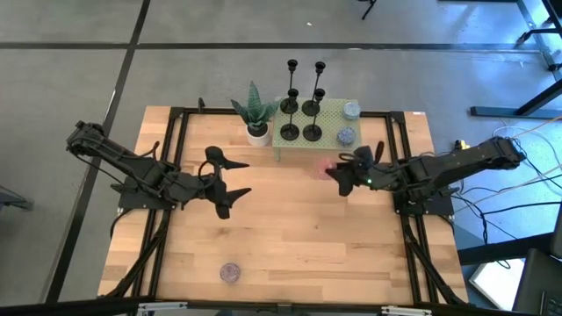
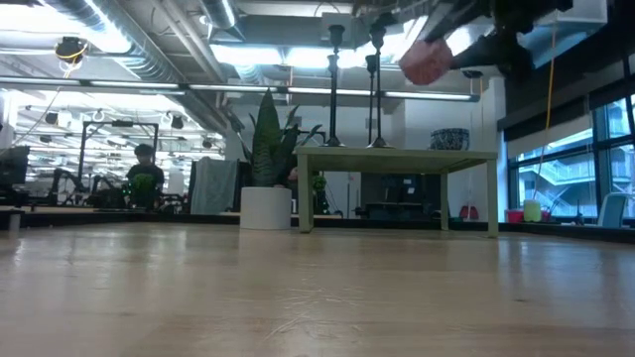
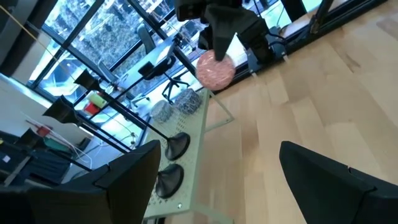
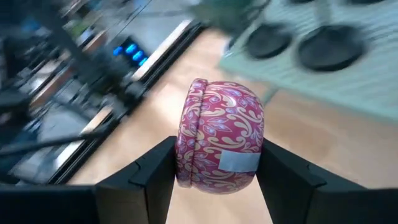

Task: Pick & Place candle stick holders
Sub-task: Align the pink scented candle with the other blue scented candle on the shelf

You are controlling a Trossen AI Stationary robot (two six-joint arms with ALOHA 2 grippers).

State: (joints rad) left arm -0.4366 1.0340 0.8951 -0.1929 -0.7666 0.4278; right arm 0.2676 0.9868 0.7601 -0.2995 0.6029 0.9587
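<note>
Right gripper (image 4: 217, 180): pinching 1 pink patterned tin (image 4: 219, 135), raised beside the small green table (image 1: 329, 110); 4 candle stick holders (image 1: 300, 118): upright on that table; left gripper (image 1: 230, 180): spread, empty, over the tabletop.

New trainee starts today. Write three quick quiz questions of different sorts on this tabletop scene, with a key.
1. True or false: the right gripper is empty.
2. How many candle stick holders stand on the small green table?
3. The potted plant stands: A) on the green table, B) beside it on the wooden table, C) in the left gripper.

Key
1. False: it grips a pink patterned tin, lifted near the green table.
2. Four.
3. B. The left gripper is open and holds nothing.
</note>
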